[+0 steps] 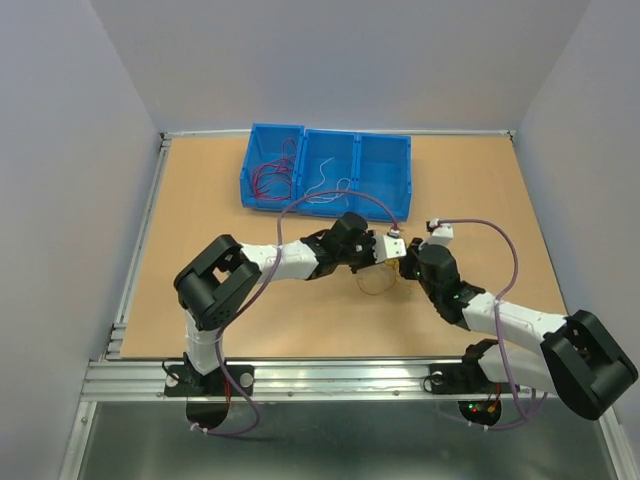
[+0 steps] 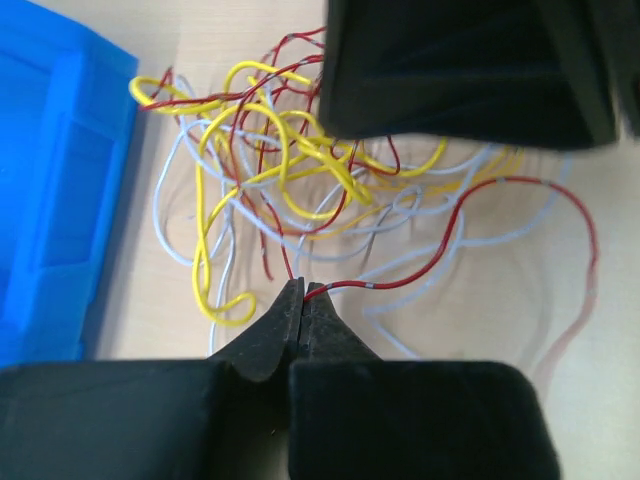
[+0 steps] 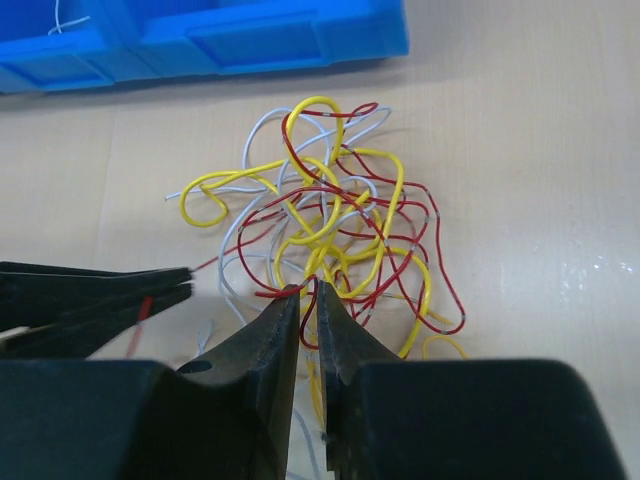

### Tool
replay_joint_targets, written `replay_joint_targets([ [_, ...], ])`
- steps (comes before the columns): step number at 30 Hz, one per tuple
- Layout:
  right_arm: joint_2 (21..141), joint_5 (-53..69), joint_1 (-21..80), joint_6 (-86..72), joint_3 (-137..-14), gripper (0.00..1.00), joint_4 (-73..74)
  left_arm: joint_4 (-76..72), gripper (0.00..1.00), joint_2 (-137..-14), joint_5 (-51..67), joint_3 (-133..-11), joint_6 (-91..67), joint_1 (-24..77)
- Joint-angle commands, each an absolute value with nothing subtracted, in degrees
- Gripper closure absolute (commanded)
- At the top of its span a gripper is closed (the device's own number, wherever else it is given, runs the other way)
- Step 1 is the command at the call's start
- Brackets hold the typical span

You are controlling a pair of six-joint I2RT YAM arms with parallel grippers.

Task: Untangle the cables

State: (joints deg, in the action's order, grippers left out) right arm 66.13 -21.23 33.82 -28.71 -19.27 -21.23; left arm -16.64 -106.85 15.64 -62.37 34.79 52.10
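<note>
Lying just in front of the blue bin (image 1: 382, 165), the cables (image 3: 330, 225) form a loose knot of thin red, yellow and white curls. The left gripper (image 2: 300, 298) pinches one red strand; the right gripper (image 3: 308, 292), clamped on the knot's edge, hides part.

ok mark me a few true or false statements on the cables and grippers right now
1. The left gripper is shut on a red cable. True.
2. The tangle lies inside the blue bin. False: it lies on the table, outside the bin.
3. The tangle mixes red, yellow and white strands. True.
4. The bin's left compartment holds yellow cables. False: red cables lie there.
5. The right gripper hangs clear of the tangle. False: its tips pinch it.
</note>
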Motion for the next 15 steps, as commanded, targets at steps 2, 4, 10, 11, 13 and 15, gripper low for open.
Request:
replay_joint_targets([
  [2, 59.69, -26.01, 33.75, -30.67, -15.82, 0.80, -23.64, -16.18, 1.00, -92.92, 18.62, -59.86, 34.19, 50.98],
  [4, 56.10, -26.80, 33.75, -30.94, -14.34, 0.82, -23.64, -14.60, 1.00, -88.19, 20.73, -59.94, 32.97, 50.19],
  [10, 47.03, -30.67, 33.75, -32.25, -10.73, 0.97, -22.86, -13.18, 1.00, -77.62, 23.02, -60.73, 25.67, 43.79],
  [11, 44.32, -31.54, 33.84, -32.34, -9.94, 0.99, -22.33, -13.62, 1.00, -75.00, 23.11, -60.73, 24.53, 42.81],
  [13, 42.11, -31.64, 33.75, -32.26, -8.88, 0.99, -21.97, -14.76, 1.00, -71.57, 24.68, -60.03, 22.16, 39.49],
  [15, 40.17, -30.24, 33.75, -31.82, -8.70, 0.92, -21.97, -15.29, 1.00, -69.62, 26.01, -59.68, 20.84, 37.80],
])
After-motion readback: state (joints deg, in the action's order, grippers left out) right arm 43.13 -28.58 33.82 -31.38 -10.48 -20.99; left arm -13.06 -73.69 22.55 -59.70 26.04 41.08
